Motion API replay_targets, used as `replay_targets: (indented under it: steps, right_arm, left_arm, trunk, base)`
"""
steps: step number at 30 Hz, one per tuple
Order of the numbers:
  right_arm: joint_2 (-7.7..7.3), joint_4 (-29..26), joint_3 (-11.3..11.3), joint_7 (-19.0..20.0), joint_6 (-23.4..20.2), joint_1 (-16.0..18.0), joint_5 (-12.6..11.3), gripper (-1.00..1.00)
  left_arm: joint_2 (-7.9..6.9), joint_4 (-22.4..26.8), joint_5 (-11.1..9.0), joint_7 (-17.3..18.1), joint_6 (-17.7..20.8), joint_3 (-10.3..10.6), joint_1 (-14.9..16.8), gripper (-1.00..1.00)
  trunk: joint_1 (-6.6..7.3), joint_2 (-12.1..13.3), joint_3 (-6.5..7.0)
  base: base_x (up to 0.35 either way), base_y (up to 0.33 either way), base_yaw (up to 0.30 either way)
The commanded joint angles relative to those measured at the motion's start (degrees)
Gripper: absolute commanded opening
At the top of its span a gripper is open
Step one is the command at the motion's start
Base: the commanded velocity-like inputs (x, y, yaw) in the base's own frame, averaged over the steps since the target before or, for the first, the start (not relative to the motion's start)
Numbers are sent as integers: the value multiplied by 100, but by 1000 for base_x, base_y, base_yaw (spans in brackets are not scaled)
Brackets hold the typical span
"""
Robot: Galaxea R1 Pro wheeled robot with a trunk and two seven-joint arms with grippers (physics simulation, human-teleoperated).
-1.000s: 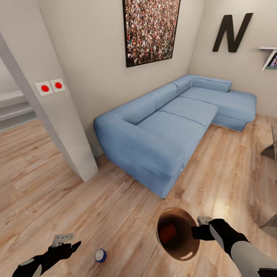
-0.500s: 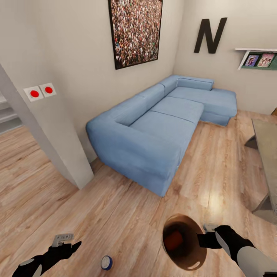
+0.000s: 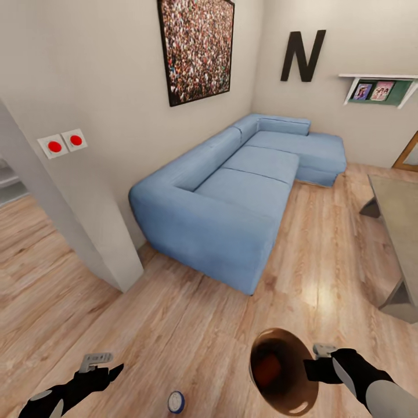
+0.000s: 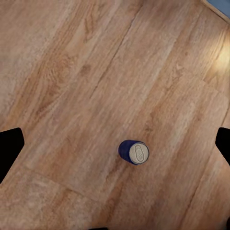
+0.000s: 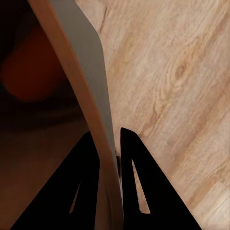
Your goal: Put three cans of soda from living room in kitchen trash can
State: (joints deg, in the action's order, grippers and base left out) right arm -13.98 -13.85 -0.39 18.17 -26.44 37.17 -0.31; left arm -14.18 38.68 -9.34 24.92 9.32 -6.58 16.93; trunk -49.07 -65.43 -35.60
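On the wood floor a blue can of soda (image 3: 176,401) (image 4: 134,152) stands upright, silver top up. My left gripper (image 3: 102,366) (image 4: 116,146) hangs above it and a little to its left, open and holding nothing. My right gripper (image 3: 311,369) (image 5: 109,139) is shut on the rim of the tash can (image 3: 277,331) (image 5: 84,48), a dark grey bin with a brown inside, held above the floor. An orange can of soda (image 3: 268,367) (image 5: 28,76) lies inside the bin.
A blue corner sofa (image 3: 232,191) fills the middle of the room along the wall. A white wall pillar (image 3: 81,220) juts out at the left. A grey low table (image 3: 400,215) stands at the right edge. Open wood floor lies between sofa and table.
The whole view has swung, so the camera has moved: more of the table and shelf show at right. The blue can sits lower in the picture. Both grippers keep their state.
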Motion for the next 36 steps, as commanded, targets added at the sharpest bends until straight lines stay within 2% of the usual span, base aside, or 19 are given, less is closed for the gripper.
replay_targets:
  steps: [1, 4, 17, 23, 29, 31, 36]
  right_arm:
    - [0, -3, -28, 30, -16, 2, -101, -100]
    - [-6, -3, -24, 24, -9, 1, -101, -100]
    - [-8, -3, -32, 20, -9, 1, -101, -100]
    - [-20, -3, -205, 9, -39, 1, -95, -100]
    - [-137, -3, -255, 4, -57, 1, -95, -100]
    - [-227, -3, -263, 8, -61, 1, -98, -100]
    - [-278, -3, -267, 10, -58, 1, -101, -100]
  left_arm:
    - [1, -1, 1, 1, 0, 11, -1, 100]
    - [-1, 14, -11, -5, -35, 99, -2, 100]
    - [-5, 19, -15, -5, -79, 145, -6, 100]
    - [-3, 7, -4, -5, -36, 144, -6, 100]
    - [2, 3, 1, -15, -44, 147, -6, 100]
    - [3, 6, 1, -17, -65, 148, -6, 100]
    - [3, 14, -9, -25, -94, 152, -6, 100]
  trunk:
    - [0, 0, 0]
    - [0, 0, 1]
    - [0, 0, 3]
    - [0, 0, 26]
    - [0, 0, 56]
    - [0, 0, 66]
    - [0, 0, 93]
  base:
    - [0, 315, -7]
    - [0, 208, -2]
    - [-54, 90, -13]
    - [-74, 257, -153]
    - [24, 261, -200]
    - [97, 150, -209]
    - [83, 78, -211]
